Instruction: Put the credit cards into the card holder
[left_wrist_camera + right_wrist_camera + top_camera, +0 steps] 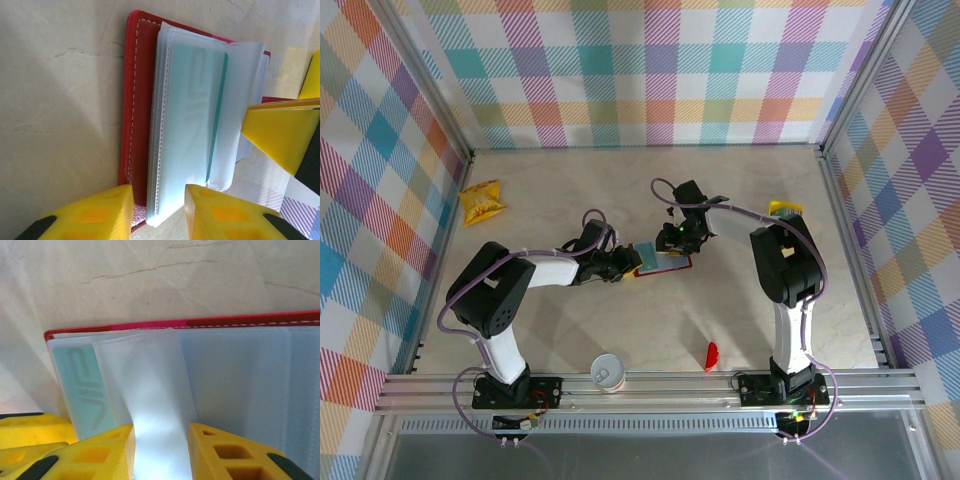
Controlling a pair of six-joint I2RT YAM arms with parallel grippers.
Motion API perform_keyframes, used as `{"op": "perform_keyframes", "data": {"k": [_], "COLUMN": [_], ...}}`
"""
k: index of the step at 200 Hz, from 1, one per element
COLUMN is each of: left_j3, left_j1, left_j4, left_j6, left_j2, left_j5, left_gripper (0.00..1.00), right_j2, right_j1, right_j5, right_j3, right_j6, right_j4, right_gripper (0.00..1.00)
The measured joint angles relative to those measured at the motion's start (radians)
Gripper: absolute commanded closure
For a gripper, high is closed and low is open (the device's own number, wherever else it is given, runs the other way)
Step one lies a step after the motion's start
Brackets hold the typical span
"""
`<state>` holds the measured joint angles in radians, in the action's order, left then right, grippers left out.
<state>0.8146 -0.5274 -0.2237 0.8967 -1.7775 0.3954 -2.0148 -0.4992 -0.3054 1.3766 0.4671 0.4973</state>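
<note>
Left gripper (pixel 159 195), jaws narrow, pins card holder (pixel 137 100) edge; right gripper (pixel 161 435) pinches a clear sleeve (pixel 145 375). Best: hold pocket mouth wide.

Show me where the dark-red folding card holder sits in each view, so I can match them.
Top external: dark-red folding card holder lies mid-table, open.
Left wrist: it fills the centre, red cover at left.
Right wrist: it spans the middle, red edge on top.
Shared landmark: the teal rectangular card inside a clear sleeve.
</note>
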Motion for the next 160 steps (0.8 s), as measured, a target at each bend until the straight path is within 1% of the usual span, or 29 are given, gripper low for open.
{"op": "perform_keyframes", "data": {"k": [64, 98, 126, 160], "left_j3": [0.000, 0.000, 0.000, 0.000], "left_j1": [0.000, 0.000, 0.000, 0.000], "left_j4": [0.000, 0.000, 0.000, 0.000], "left_j6": [0.000, 0.000, 0.000, 0.000], "left_j2": [0.000, 0.000, 0.000, 0.000], "left_j5": [0.000, 0.000, 0.000, 0.000], "left_gripper": [0.68, 0.68, 0.68, 0.69], "right_j2": [0.000, 0.000, 0.010, 0.066], "right_j1": [-0.001, -0.011, -0.013, -0.010], "right_j5": [-0.071, -0.073, -0.034, 0.056], "right_j3": [-0.002, -0.002, -0.004, -0.004], "right_j6": [0.039, 0.049, 0.047, 0.022], "right_j4": [-0.040, -0.044, -0.034, 0.013], "right_gripper": [0.68, 0.69, 0.68, 0.62]}}
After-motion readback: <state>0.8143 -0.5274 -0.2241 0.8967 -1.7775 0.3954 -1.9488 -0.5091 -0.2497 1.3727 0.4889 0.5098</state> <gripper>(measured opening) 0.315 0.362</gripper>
